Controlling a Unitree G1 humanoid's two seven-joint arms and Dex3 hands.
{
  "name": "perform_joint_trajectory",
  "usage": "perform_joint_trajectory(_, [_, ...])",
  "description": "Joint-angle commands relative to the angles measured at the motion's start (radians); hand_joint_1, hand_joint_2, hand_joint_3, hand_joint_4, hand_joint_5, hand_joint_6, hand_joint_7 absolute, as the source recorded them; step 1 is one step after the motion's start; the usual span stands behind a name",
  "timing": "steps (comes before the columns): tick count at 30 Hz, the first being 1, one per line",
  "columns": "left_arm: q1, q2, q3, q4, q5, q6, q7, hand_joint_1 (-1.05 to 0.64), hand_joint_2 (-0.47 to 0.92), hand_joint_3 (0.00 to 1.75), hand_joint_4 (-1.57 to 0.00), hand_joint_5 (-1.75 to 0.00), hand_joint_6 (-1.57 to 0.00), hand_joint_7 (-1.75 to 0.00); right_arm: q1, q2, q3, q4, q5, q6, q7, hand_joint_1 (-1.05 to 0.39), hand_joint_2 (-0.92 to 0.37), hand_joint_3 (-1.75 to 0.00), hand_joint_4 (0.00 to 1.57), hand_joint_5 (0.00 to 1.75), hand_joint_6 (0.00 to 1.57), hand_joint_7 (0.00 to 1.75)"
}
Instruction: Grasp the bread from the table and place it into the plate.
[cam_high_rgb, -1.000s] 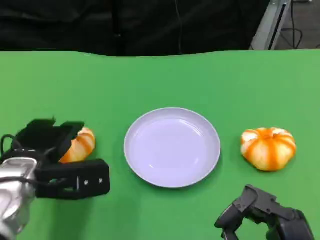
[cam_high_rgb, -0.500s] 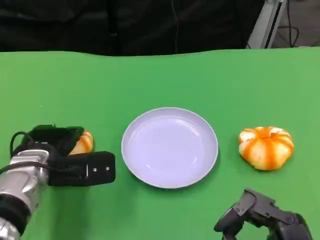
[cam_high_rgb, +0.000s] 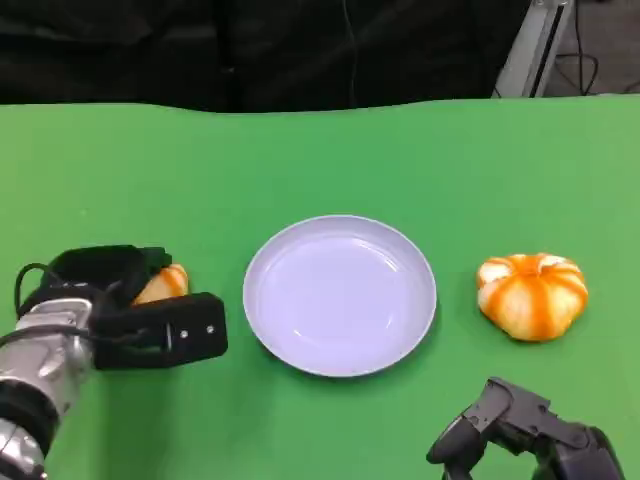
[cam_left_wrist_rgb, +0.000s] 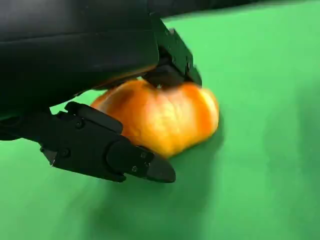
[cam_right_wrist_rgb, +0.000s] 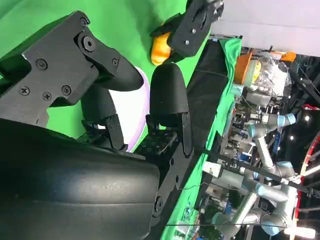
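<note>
Your left hand (cam_high_rgb: 120, 310) has drawn in around the left bread (cam_high_rgb: 163, 284), fingers now cupping it on the surface (cam_high_rgb: 330, 150); lift it right to the plate (cam_high_rgb: 340, 294).

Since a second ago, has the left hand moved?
Yes. The left hand has dropped toward the table top, covering more of the bread, judged against the plate.

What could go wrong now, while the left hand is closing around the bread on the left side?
1. The left hand meets the left bread from above and one side, so the round roll might slip out when lifted.
2. The plate lies close beside it; a low carry could knock its rim.
3. The fingers sit near the green table and may scrape it.
</note>
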Motion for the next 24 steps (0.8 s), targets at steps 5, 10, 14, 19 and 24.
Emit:
perform_joint_trajectory(5, [0.058, 0.092, 0.010, -0.061, -0.013, -0.256, 0.218, -0.15, 0.92, 0.15, -0.90, -1.74, -0.66, -1.74, -0.012, 0.000, -0.005, -0.008, 0.009, 0.005, -0.007, -0.10, -0.36, -1.29, 0.70, 1.60, 0.77, 1.32])
perform_joint_trajectory(10, [0.080, 0.130, 0.041, -0.145, -0.017, -0.342, 0.321, -0.09, 0.54, 0.79, -0.93, -1.75, -0.70, -1.75, -0.013, -0.003, -0.010, -0.006, 0.014, 0.006, -0.003, -0.10, -0.36, -1.28, 0.71, 1.59, 0.77, 1.31])
perform_joint_trajectory(14, [0.092, 0.143, 0.065, -0.216, -0.026, -0.359, 0.324, -0.09, 0.34, 1.15, -0.92, -1.75, -0.70, -1.75, -0.006, -0.004, -0.010, -0.007, 0.021, 0.012, 0.002, -0.10, -0.37, -1.27, 0.70, 1.59, 0.77, 1.31])
perform_joint_trajectory(19, [0.144, 0.134, 0.112, -0.383, -0.059, -0.386, 0.319, -0.08, 0.25, 1.32, -0.92, -1.75, -0.73, -1.73, 0.010, -0.007, -0.010, -0.010, 0.019, -0.001, 0.000, -0.11, -0.37, -1.25, 0.70, 1.58, 0.77, 1.30])
perform_joint_trajectory(24, [0.195, 0.094, 0.138, -0.582, -0.095, -0.376, 0.242, -0.12, 0.25, 1.46, -0.94, -1.75, -0.74, -1.72, 0.019, -0.013, -0.009, -0.009, 0.025, -0.014, 0.001, -0.10, -0.36, -1.25, 0.71, 1.58, 0.78, 1.29])
